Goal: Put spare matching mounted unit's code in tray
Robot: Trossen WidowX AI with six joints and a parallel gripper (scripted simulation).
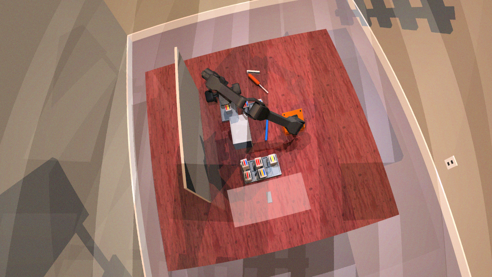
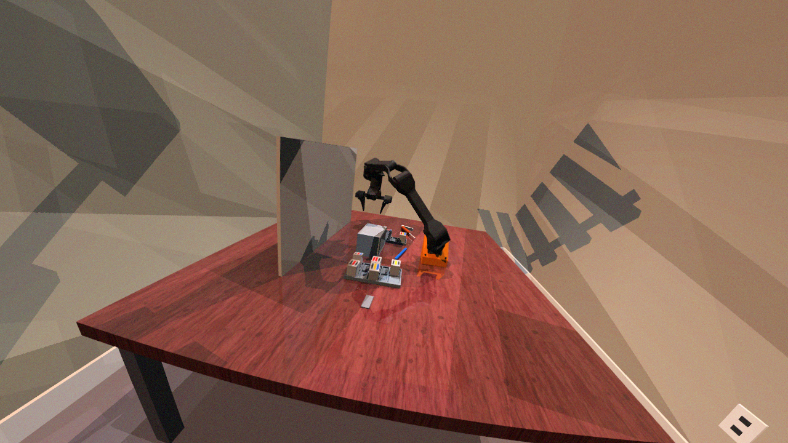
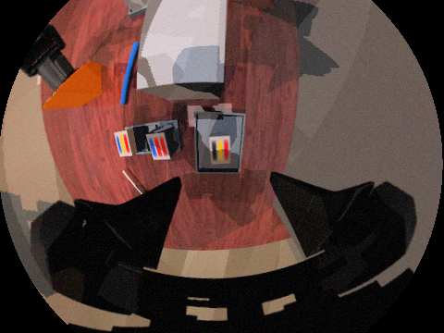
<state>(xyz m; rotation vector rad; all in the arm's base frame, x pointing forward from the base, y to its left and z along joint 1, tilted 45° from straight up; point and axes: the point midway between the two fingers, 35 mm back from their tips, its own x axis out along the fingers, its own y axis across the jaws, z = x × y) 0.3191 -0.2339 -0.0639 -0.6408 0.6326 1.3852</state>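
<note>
A spare point(image 1: 227, 108) point(image 3: 220, 149) with black, yellow and red stripes stands in the grey tray point(image 1: 224, 117) point(image 3: 203, 131), inside its walls. My gripper point(image 1: 223, 93) point(image 2: 372, 211) point(image 3: 226, 179) is open and empty, raised above the tray, with nothing touching the spare. A white-grey box point(image 1: 240, 129) point(image 2: 370, 237) point(image 3: 185, 42) stands beside the tray; I cannot make out the mounted unit or its code. A small rack beside the tray holds a blue-yellow-red spare point(image 3: 123, 143) and a blue-red-red spare point(image 3: 159, 145). The front rack point(image 1: 275, 169) point(image 2: 380, 282) holds several striped spares.
A tall upright panel point(image 1: 189, 120) point(image 2: 316, 209) stands left of the box and tray. A blue stick point(image 1: 266, 130) point(image 2: 401, 253) point(image 3: 129, 76) lies between box and orange base point(image 1: 291, 112) point(image 3: 85, 88). A red screwdriver point(image 1: 253, 79) and a small grey block point(image 1: 269, 197) point(image 2: 367, 301) lie on the table.
</note>
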